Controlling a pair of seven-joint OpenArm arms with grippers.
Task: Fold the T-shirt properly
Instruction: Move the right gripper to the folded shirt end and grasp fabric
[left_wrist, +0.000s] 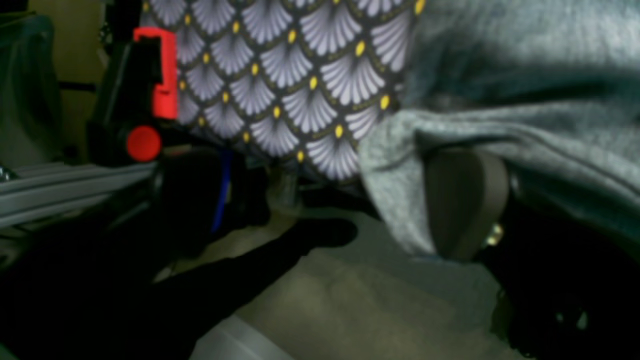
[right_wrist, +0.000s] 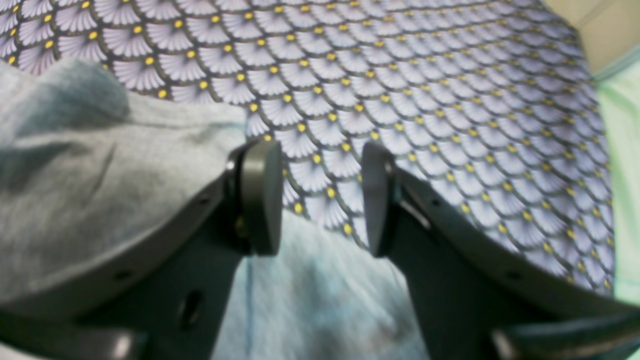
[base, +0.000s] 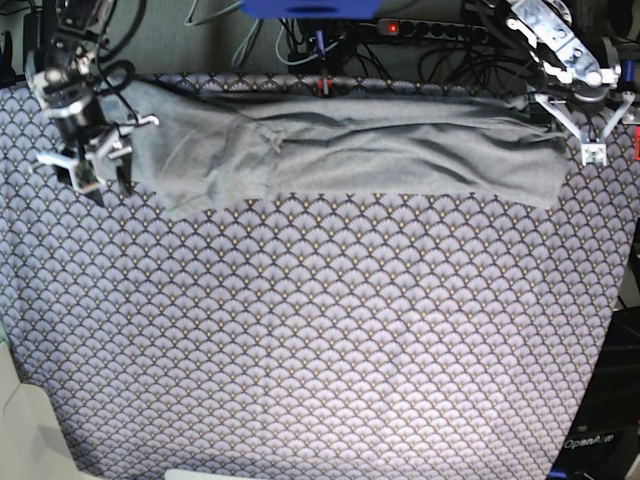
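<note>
Presently the T-shirt (base: 350, 150), soft and limp, probably grips best at its ends; left gripper (base: 592, 135) and right gripper (right_wrist: 320, 200) fingers spread, empty.

base view: pretty even overhead light, nothing blown out, the purple fan-patterned tablecloth (base: 320, 330) reads sharp down the middle and gets a bit darker toward the corners.
left wrist view: dim and murky, bottom left is basically black shadow, only the red plastic clip (left_wrist: 159, 75) pops.
left wrist focus: soft all over, the light heather-grey cotton T-shirt (left_wrist: 525, 100) is a fuzzy blur with a dark fold shadow across it.
right wrist view: way brighter, light falls from above, slight washed-out greenish glare on the right edge.
right wrist focus: cloth pattern smears toward the top and edges, the grey shirt under the lens is mushy.
</note>
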